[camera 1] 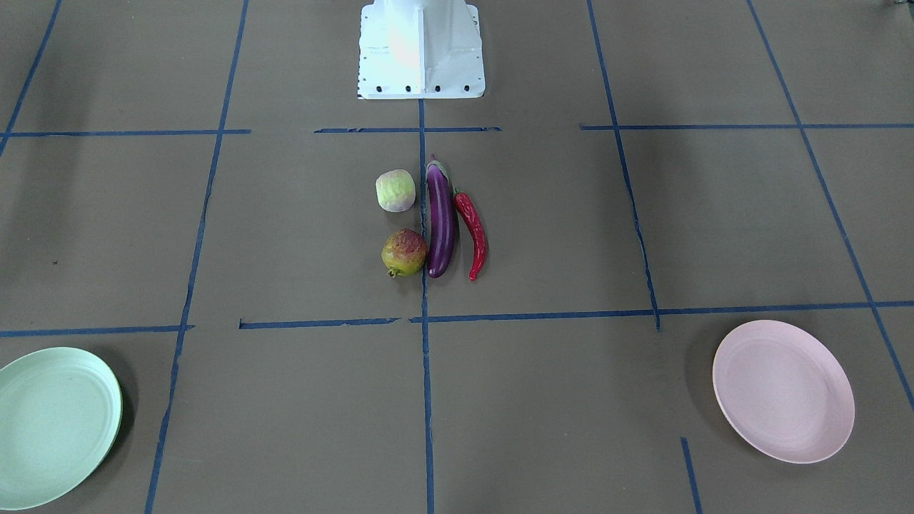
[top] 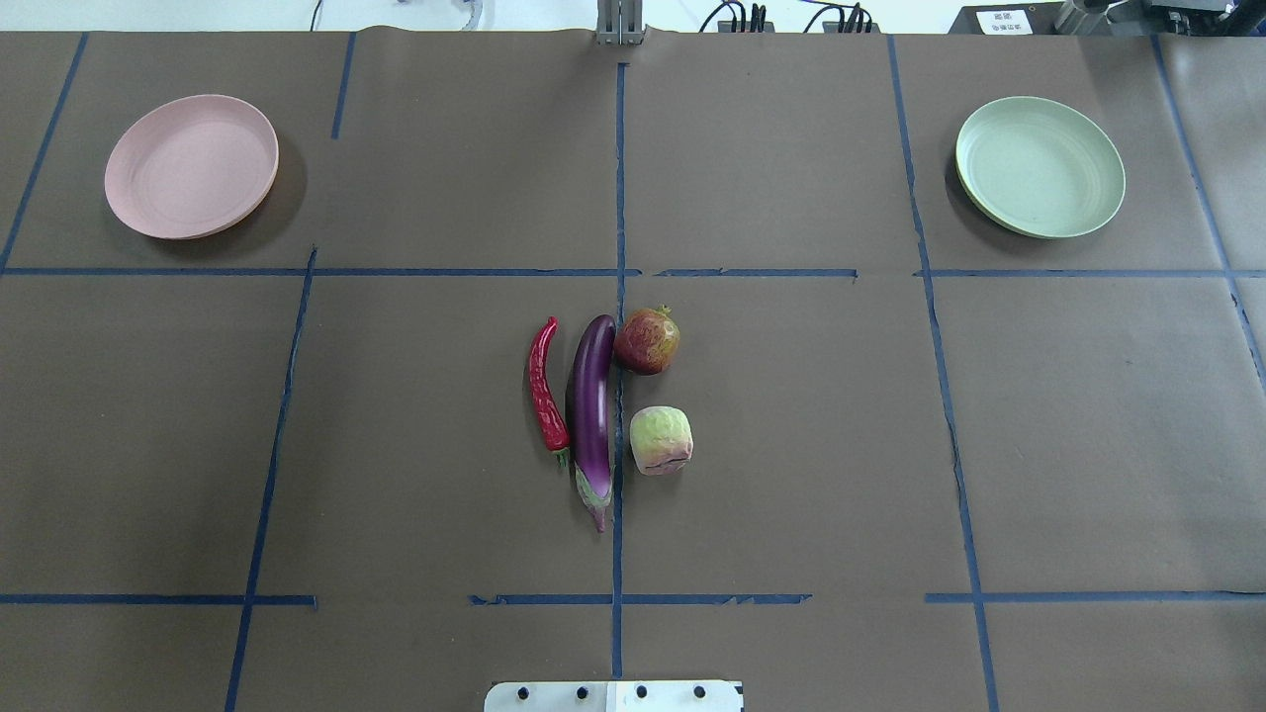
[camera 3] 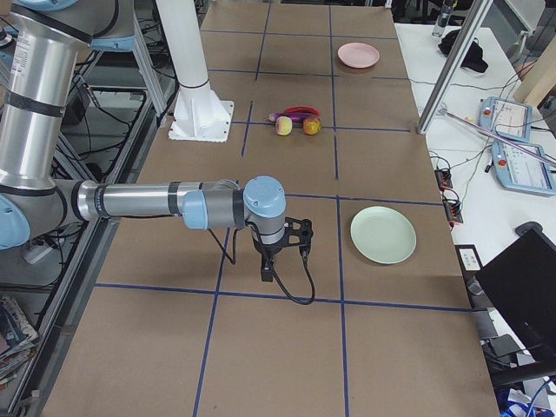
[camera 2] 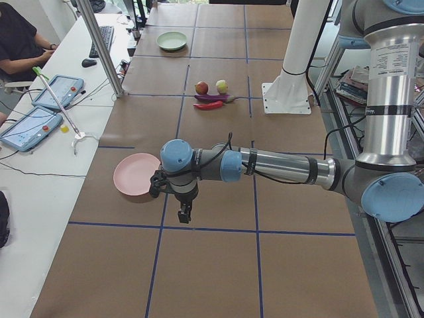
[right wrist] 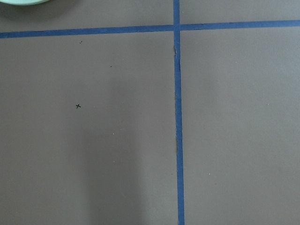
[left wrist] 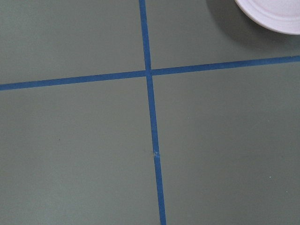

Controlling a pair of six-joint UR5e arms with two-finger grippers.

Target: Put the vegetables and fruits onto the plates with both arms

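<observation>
At the table's middle lie the purple eggplant (top: pixel 591 410), the red chili pepper (top: pixel 545 386) beside it, the red-and-yellow-green fruit (top: pixel 647 341) and the pale green fruit (top: pixel 661 440). The pink plate (top: pixel 191 165) sits far left and the mint green plate (top: pixel 1039 165) far right, both empty. My left gripper (camera 2: pixel 183 214) hangs over the table beside the pink plate (camera 2: pixel 136 175), seen only in the exterior left view. My right gripper (camera 3: pixel 267 274) hangs beside the mint green plate (camera 3: pixel 383 234), seen only in the exterior right view. I cannot tell whether either is open or shut.
The white base block (camera 1: pixel 421 50) stands at the robot's edge of the table. Blue tape lines (top: pixel 618 297) divide the brown table cover into squares. Operators' tablets (camera 2: pixel 30 126) and a metal post (camera 2: pixel 99 46) stand beyond the far edge.
</observation>
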